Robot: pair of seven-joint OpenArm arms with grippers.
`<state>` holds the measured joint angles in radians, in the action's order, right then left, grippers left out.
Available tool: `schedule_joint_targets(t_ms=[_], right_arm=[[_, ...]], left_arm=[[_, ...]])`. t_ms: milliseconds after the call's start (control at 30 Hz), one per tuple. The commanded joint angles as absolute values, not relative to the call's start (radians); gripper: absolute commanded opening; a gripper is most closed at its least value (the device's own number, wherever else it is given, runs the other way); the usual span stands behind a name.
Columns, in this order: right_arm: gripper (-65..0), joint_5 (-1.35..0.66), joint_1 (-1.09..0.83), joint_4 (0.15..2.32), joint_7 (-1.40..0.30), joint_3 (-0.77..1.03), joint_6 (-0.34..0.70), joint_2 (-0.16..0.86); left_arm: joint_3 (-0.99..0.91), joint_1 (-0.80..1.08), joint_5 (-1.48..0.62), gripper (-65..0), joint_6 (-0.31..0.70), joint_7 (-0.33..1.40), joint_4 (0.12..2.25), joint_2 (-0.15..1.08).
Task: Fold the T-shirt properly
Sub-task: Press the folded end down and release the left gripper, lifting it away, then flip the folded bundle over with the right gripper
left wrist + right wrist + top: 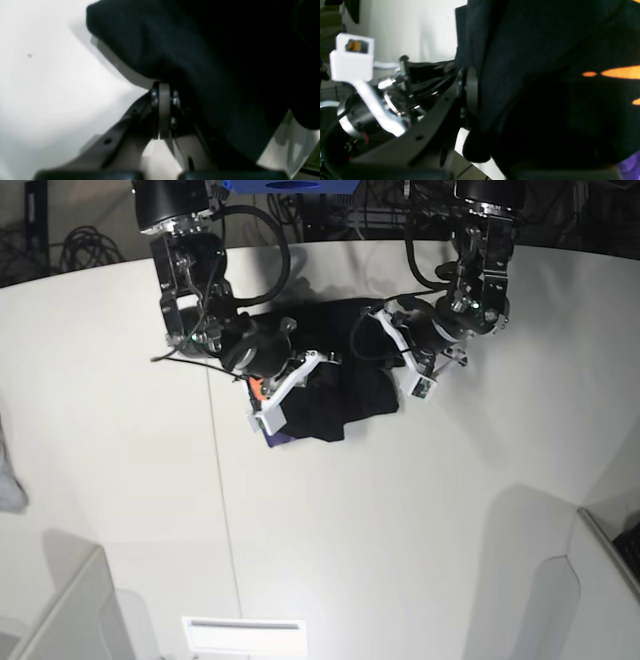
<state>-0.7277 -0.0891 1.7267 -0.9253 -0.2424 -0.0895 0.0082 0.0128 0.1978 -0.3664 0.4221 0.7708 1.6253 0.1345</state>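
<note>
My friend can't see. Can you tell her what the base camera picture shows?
Seen from above, two robot arms hold a bunched black T-shirt between them on a white table. The right gripper grips its left side, the left gripper its right side.

My left wrist view is blurred and dim; the T-shirt (212,62) swallows detail, while the table (330,540) beside it glares white.
</note>
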Motion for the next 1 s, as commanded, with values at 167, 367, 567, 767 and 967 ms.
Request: schedule_joint_targets(t_ms=[167,367,567,767,967], right_arm=[[-65.0,-0.745,-0.074,1.738,-0.908,-0.242,-0.084,0.007],[-65.0,-0.745,-0.071,1.736,-0.908,-0.242,-0.084,0.007],[-65.0,-0.745,-0.068,1.736,-0.906,-0.242,-0.084,0.004],[-30.8,-0.745,-0.07,1.736,-0.903,-0.239,-0.084,0.004],[-29.7,-0.746,-0.073,1.755,-0.903,-0.242,-0.084,0.002]], left_arm=[[-0.044,0.217,-0.363,-65.0,0.429,0.774,1.67,0.136],[-0.133,0.278,-0.363,-65.0,0.433,0.776,1.764,0.142],[-0.274,0.398,-0.364,-65.0,0.53,0.776,1.833,0.156],[-0.479,0.489,-0.364,-65.0,0.667,0.776,1.845,0.154],[-0.68,0.518,-0.364,-65.0,0.698,0.776,1.842,0.153]])
